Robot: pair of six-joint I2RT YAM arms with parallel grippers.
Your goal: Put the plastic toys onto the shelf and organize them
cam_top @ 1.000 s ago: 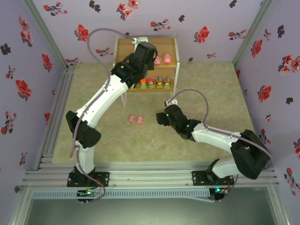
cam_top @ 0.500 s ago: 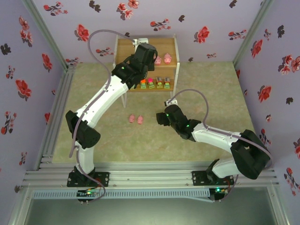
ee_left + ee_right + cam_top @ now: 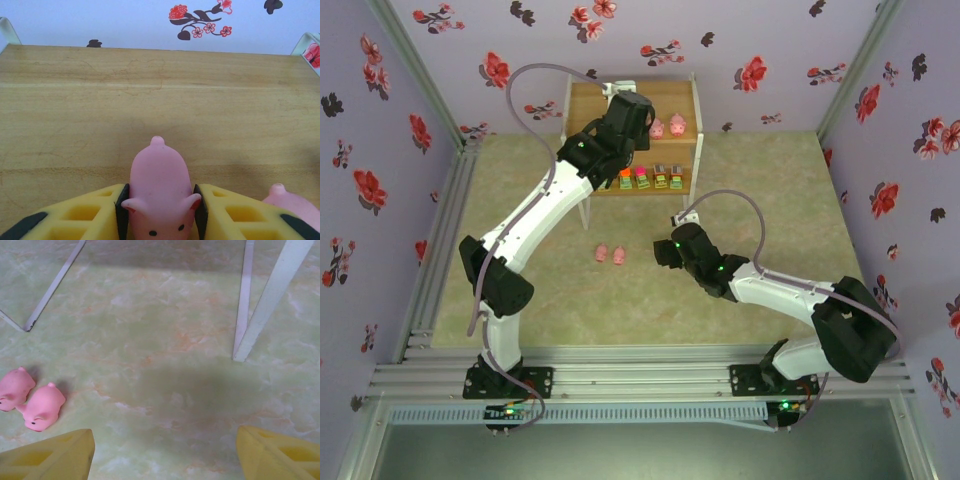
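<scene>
Three lilac walls (image 3: 770, 40) sprigged with red and dark flowers box in a pale green marbled worktop (image 3: 770, 200). At its far edge stands the shelf (image 3: 582, 100), two light wooden boards on thin white legs, backed against the wall. The left arm (image 3: 535, 215) reaches up over it. Its bulk blocks my sight of the left part of both tiers, and a purple cable (image 3: 535, 75) loops above. The right arm (image 3: 780, 290) lies low across the worktop, bent toward the middle, well short of the shelf.

The right hand (image 3: 165, 455) hangs open above bare mat, its yellow fingers (image 3: 55, 455) wide apart with nothing between them. One white shelf leg (image 3: 272, 295) stands ahead of it to the right. The left hand (image 3: 160, 210) is closed on a pink pig (image 3: 160, 190), pads pressed to both flanks, low over the top board; whether the pig touches the wood I cannot tell.

Just right of that wrist, two more pigs (image 3: 678, 124) sit side by side on the same board. Four blocky pieces (image 3: 660, 180) line the front of the lower tier, green bases topped orange, magenta and grey. Two loose pigs (image 3: 44, 407) lie close together on the worktop, left of the right hand and apart from the shelf.
</scene>
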